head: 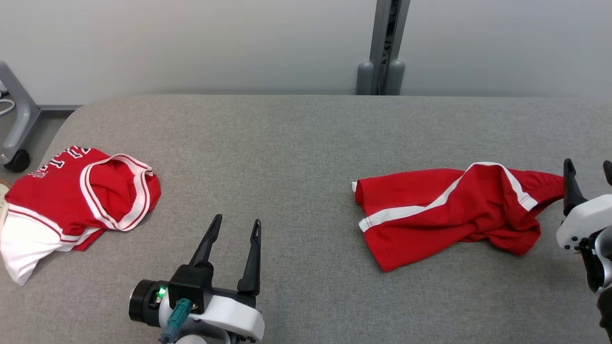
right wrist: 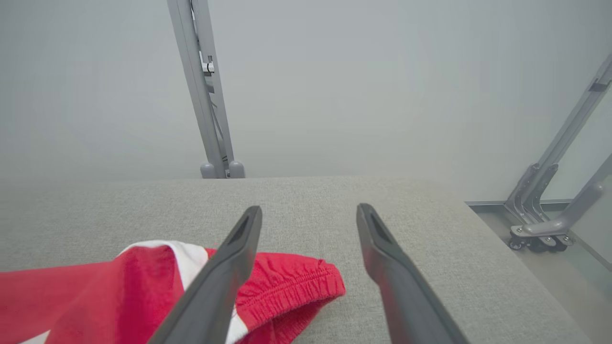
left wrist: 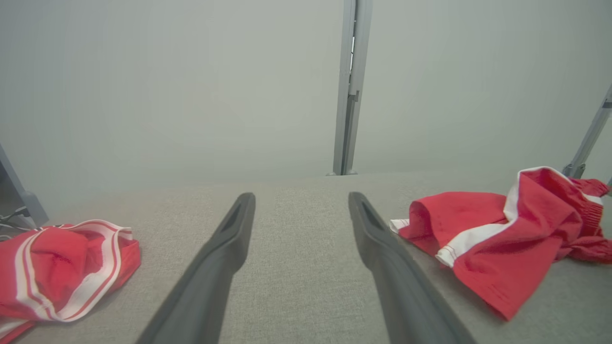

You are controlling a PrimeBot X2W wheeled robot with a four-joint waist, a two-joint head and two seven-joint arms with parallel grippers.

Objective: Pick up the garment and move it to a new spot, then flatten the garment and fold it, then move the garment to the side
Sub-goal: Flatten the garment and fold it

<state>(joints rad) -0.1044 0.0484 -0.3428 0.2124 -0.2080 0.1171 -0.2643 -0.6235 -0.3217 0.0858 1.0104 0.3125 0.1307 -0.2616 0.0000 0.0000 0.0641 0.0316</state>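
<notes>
— A grey fabric-topped table (head: 296,143) against a plain pale wall, with a grey post (head: 386,48) standing behind its far edge. What's on it, from the head view?
— Two red pieces. The red shorts (head: 444,210), with a white side stripe, lie crumpled on the right half. A red-and-white jersey (head: 71,191) lies bunched at the left edge, well apart from them.
— And the arms?
— The left gripper (head: 238,220) is over bare table near the front, fingers spread and nothing between them. The right gripper (head: 588,165) is at the right edge, just beside the shorts' right end (whether a finger touches the cloth I cannot tell from here).
— Left wrist view?
— The left gripper (left wrist: 301,197) points across bare table with its fingers wide apart. The jersey (left wrist: 57,267) is off to its left and the red shorts (left wrist: 502,239) off to its right.
— Right wrist view?
— The right gripper (right wrist: 310,209) has its fingers parted too, with the end of the shorts' waistband showing in the gap. The red shorts (right wrist: 119,296) lie at lower left. Their elastic waistband (right wrist: 291,282) runs behind the left-hand finger in this view and ends short of the right-hand one. Wheeled frame legs (right wrist: 540,224) stand on the floor beyond the table's right edge.
</notes>
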